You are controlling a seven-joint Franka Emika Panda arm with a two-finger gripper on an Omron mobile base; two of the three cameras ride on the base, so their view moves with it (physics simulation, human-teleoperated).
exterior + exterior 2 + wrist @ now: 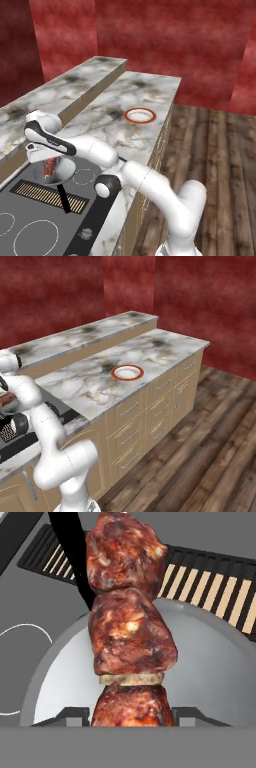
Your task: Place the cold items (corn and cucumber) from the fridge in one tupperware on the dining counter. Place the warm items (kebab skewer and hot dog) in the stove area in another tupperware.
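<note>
The kebab skewer [131, 632], chunks of dark red-brown meat, is held up above a grey pan [215, 667] on the stove. My gripper [132, 714] hangs right over it, one fingertip [75, 714] against each side of the lowest chunk, shut on the meat. From the left base view the gripper [44, 159] is above the pan [67, 172], with the kebab skewer [50, 167] just under the hand. Corn, cucumber, hot dog and both tupperware are out of view.
The pan's black handle [64, 197] points toward the stove's front, across a striped vent grille [47, 196]. A round white dish with an orange-red rim [140, 115] sits on the marble counter [165, 348]. A raised marble ledge [60, 87] runs behind. Wooden floor lies to the right.
</note>
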